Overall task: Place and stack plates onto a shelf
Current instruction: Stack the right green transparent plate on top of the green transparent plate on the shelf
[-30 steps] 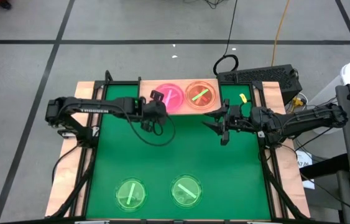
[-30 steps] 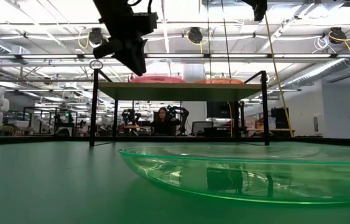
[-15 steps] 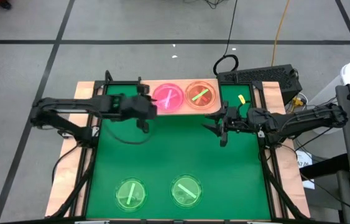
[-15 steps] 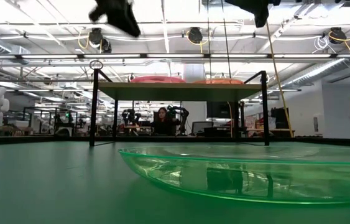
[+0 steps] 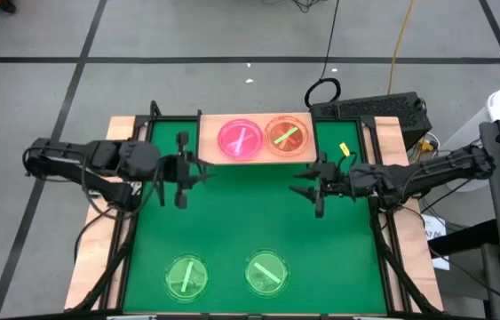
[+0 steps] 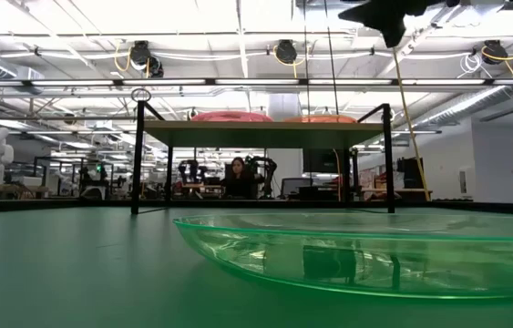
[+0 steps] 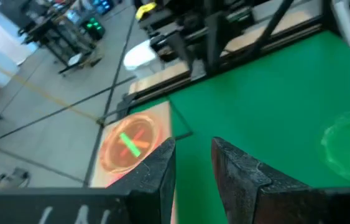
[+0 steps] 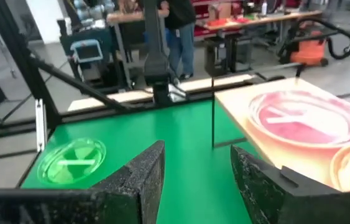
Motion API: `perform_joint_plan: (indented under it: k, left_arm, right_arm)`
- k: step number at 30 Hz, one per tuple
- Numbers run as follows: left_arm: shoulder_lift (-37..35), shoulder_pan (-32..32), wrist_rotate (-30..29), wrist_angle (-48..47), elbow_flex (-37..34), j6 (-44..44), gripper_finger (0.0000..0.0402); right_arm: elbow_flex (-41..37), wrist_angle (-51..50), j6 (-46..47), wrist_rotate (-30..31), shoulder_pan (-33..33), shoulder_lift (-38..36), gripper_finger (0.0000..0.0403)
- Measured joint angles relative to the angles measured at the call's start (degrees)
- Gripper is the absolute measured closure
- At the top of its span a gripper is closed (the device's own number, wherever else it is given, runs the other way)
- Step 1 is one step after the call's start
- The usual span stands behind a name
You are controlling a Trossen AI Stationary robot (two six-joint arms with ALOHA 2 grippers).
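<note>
Both dark two-finger grippers, left [image 5: 181,170] and right [image 5: 316,188], are hovering over the green mat [image 5: 250,222] with fingers parted, holding nothing. Two stacks of translucent round plates, pink [image 5: 240,140] and orange [image 5: 287,136], are lying flat on the light wooden shelf [image 5: 210,142]; two green plates [image 5: 186,276] [image 5: 266,272] are resting on the mat's near side

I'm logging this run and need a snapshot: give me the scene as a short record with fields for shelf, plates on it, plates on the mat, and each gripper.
shelf: light wooden board on black legs, at the far edge of the green mat
plates on shelf: pink stack and orange stack, side by side
plates on mat: two green plates at the near edge
left gripper: open, empty, above the mat, left of the shelf
right gripper: open, empty, above the mat, in front of the shelf's right end
</note>
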Motion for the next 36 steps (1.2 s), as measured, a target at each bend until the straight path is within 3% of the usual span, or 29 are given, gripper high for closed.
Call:
perform_joint_plan:
  k: [7, 17, 20, 28, 36]
  left_arm:
    - [-1.53, -3.55, 0.00, 1.31, -3.83, -1.89, 0.0296]
    - [-17.26, -4.17, -0.11, 25.13, -27.86, -4.45, 0.0296]
    - [-21.25, -4.17, -0.08, 27.35, -32.15, -6.50, 0.0296]
    - [-26.36, -4.17, -0.07, 27.45, -38.17, -12.97, 0.0296]
    - [-26.27, -4.17, -0.08, 28.32, -38.27, -15.31, 0.0296]
  right_arm:
    - [-0.01, -2.48, 0.93, 0.01, 0.69, 0.00, 0.0239]
    - [0.01, -2.25, 1.71, 0.96, 0.39, 0.00, 0.0239]
    - [0.01, -1.86, 1.90, 1.31, 0.39, 0.00, 0.0239]
    - [-0.01, -1.96, 2.75, 1.28, 0.41, 2.14, 0.0239]
    - [0.01, -4.63, 4.59, -0.35, 0.42, 5.13, 0.0239]
